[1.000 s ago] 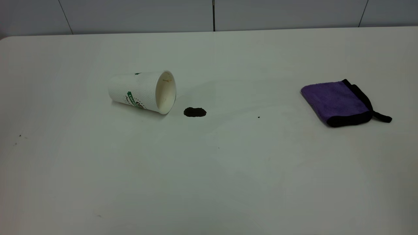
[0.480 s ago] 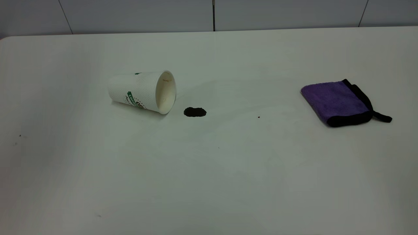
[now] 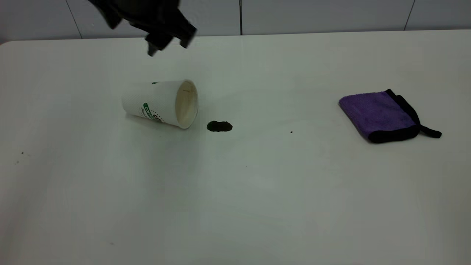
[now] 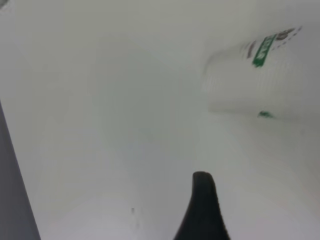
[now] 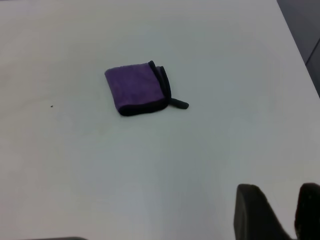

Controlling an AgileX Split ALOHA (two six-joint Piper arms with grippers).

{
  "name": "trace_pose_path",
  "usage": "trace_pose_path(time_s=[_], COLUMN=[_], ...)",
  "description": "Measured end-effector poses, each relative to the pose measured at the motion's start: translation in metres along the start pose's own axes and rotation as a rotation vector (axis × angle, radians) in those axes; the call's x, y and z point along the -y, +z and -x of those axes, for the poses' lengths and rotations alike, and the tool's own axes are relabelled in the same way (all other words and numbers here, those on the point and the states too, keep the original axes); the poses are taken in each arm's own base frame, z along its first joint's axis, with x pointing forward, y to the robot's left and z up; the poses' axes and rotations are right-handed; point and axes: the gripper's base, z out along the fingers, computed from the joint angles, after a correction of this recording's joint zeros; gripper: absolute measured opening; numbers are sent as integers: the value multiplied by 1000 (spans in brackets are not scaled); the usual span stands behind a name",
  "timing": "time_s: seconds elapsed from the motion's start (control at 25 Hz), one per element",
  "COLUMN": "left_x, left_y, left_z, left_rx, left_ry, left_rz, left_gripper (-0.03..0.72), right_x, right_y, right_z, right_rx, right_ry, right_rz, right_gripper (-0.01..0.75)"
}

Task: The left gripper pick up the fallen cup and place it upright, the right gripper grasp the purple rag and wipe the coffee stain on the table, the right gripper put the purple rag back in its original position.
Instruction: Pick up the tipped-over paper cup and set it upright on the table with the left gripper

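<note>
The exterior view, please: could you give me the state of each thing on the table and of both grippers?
Cup: on its side, mouth toward the stain.
Stain: unwiped, beside the cup's mouth.
Rag: folded, flat, untouched.
Left gripper: above the cup, apart from it.
Right gripper: far from the rag, holding nothing.

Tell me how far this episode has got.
Nothing is finished. The cup lies on its side, mouth toward the coffee stain, which is unwiped. The purple rag sits folded and untouched on the table. In hand: the left claw hangs above the cup. The right claw is apart from the rag. Left: righting, wiping, returning the rag.
</note>
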Motion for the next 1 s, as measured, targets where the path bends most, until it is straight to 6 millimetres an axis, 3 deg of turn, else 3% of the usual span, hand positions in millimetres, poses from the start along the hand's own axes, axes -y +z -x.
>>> trace_pose_path(time_s=[0.2,0.44,0.76,1.0], left_x=[41,64,80,68], left_y=[33,67,99,119], left_z=[14,16,7,3], left_rx=[-4,-13,-8,-36], left_ry=[76,127,170,151], left_rz=[20,63,119,125], left_gripper=[634,620,593,571], right_x=[0,0,0,0], right_y=[0,0,0,0], right_z=[0,0,0,0], right_rx=[0,0,0,0], right_ry=[0,0,0,0], right_rz=[0,0,0,0], right_gripper=[238,238,238,238])
